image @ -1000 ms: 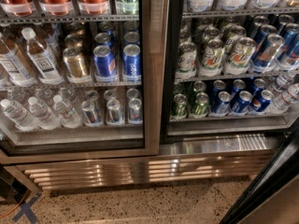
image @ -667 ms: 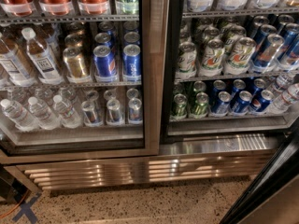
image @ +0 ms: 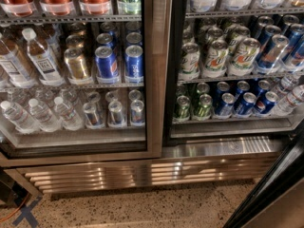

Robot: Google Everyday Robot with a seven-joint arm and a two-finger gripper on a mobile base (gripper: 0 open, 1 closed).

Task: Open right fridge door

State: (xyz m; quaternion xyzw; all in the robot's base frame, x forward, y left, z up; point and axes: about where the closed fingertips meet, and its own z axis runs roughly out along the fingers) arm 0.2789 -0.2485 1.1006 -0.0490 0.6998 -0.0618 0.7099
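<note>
Arm and gripper: neither is in my camera view, so I cannot tell whether the claw is wide, narrow or holding anything.

Right fridge door (image: 271,190): stands swung out from the cabinet. I see only a slice of it, a dark band with a tan face behind, running diagonally across the bottom right corner of the view. It hangs over the floor, well apart from the opening it covers.

Right compartment: exposed, no glass in front.
- Middle shelf: green-and-white cans (image: 216,56), darker blue cans toward the right edge.
- Lower shelf: green cans (image: 192,106) at the left end, blue ones beside them, clear bottles standing at the right end.
- Bare steel sill (image: 223,146) along the bottom edge of the opening.

Left fridge door (image: 156,80): shut, its steel stile at the cabinet's centre. Through the glass: gold cans (image: 78,63) and blue cans (image: 107,61) on the middle shelf, water bottles (image: 38,115) below at the left.

Room: louvred steel grille (image: 142,172) across the cabinet base. Speckled floor (image: 142,208) in front. Blue tape cross (image: 26,216) at the floor's lower left corner, an orange cable just beside it.
</note>
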